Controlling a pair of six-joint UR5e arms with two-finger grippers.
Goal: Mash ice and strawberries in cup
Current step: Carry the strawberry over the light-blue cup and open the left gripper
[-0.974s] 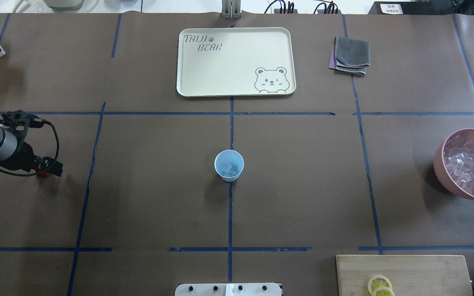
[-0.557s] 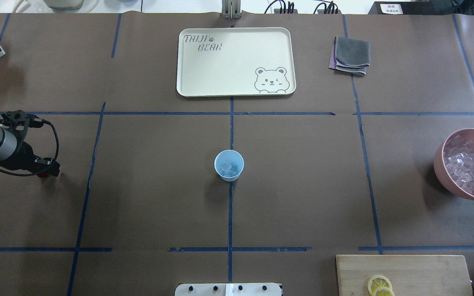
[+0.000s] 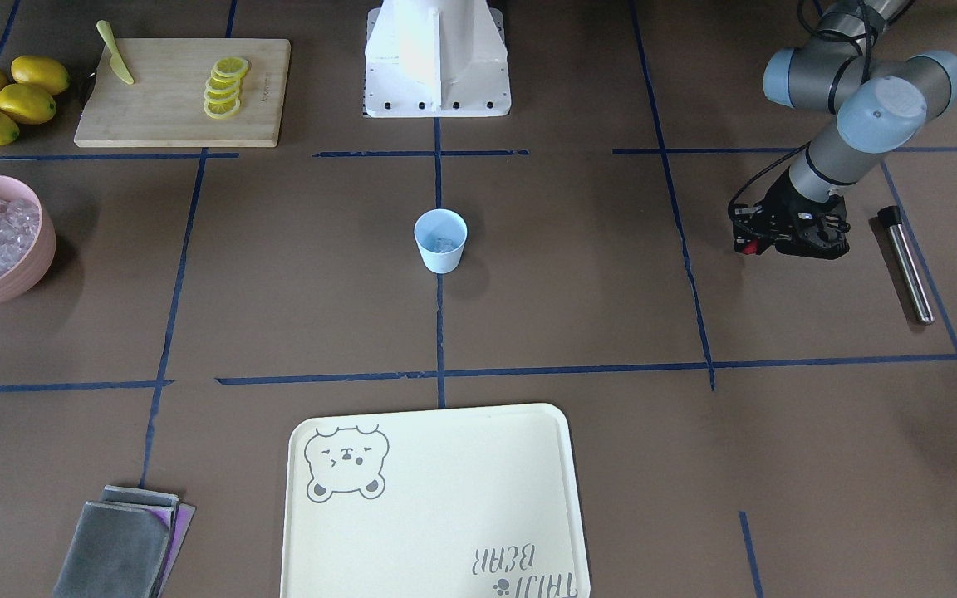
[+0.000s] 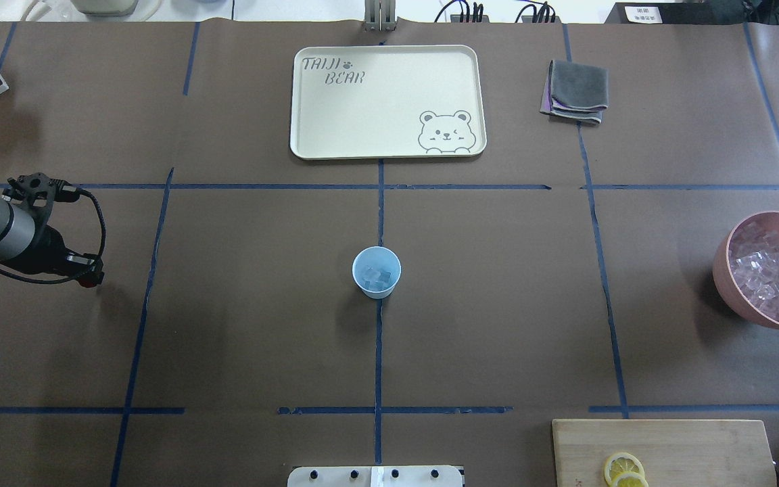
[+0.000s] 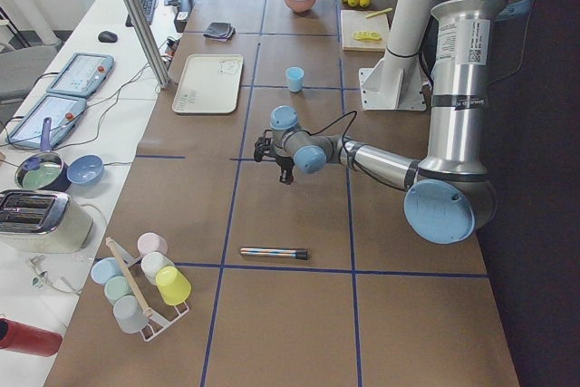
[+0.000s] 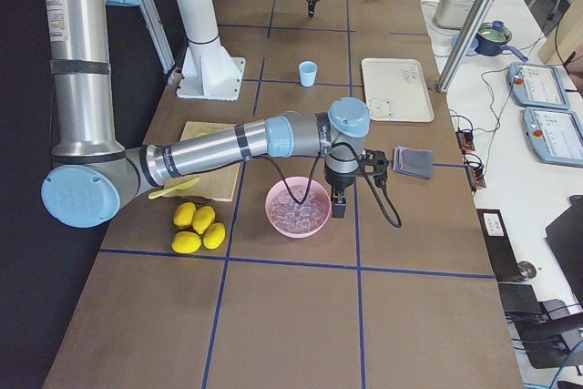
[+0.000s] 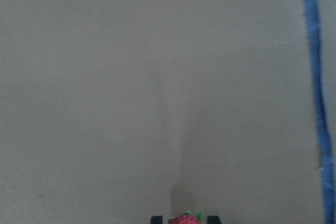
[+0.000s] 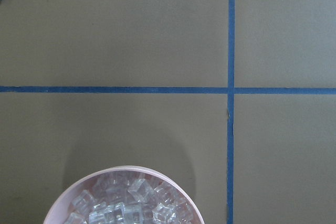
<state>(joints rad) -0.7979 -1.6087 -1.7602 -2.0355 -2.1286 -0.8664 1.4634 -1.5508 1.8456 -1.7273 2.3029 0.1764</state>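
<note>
The light-blue cup (image 4: 376,287) stands at the table's centre with a few ice cubes (image 4: 377,275) inside; it also shows in the front view (image 3: 440,249). My left gripper (image 4: 89,277) is far to the cup's left, above the table, and is shut on a small red strawberry (image 7: 185,219) that shows between its fingertips at the bottom edge of the left wrist view. The berry is a red spot in the front view (image 3: 748,247). My right gripper (image 6: 338,208) shows only in the exterior right view, beside the pink bowl (image 6: 298,225); I cannot tell whether it is open or shut.
The pink bowl (image 4: 723,270) of ice cubes sits at the right edge. A steel rod (image 3: 906,264) lies beyond my left arm. A cream tray (image 4: 308,135) and a folded grey cloth (image 4: 575,91) lie at the far side. A cutting board (image 4: 687,446) holds lemon slices.
My left gripper has shifted slightly right and away from the robot with the strawberry in it. The cup and bowl have not moved.
</note>
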